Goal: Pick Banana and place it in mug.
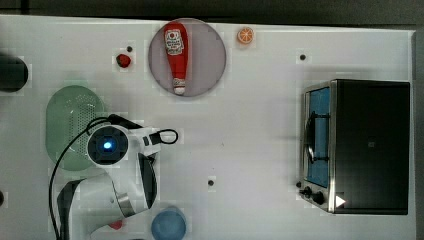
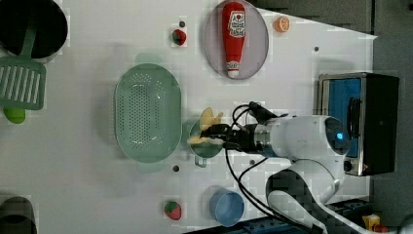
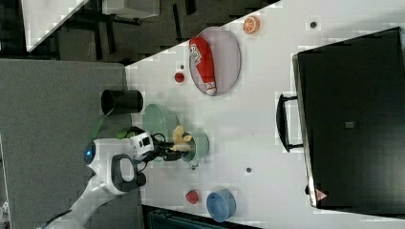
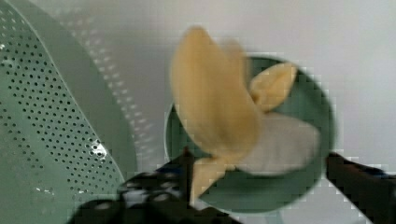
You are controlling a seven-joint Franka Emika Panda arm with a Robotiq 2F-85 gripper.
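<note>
While the black two-fingered gripper (image 4: 254, 186) hovers low in the wrist view with its jaws spread wide, holding nothing, the pale yellow peeled toy banana (image 4: 219, 116) sits in the round teal-green mug (image 4: 308, 100), peel flaps over the rim. At centre of the left view, that mug (image 2: 203, 147) touches the pale green perforated oval basket (image 2: 146, 112).

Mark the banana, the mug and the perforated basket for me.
banana (image 4: 212, 107): wrist view, on its broad peel.
mug (image 4: 308, 100): wrist view, on its inner wall.
perforated basket (image 2: 146, 112): left view, on its holed floor.
</note>
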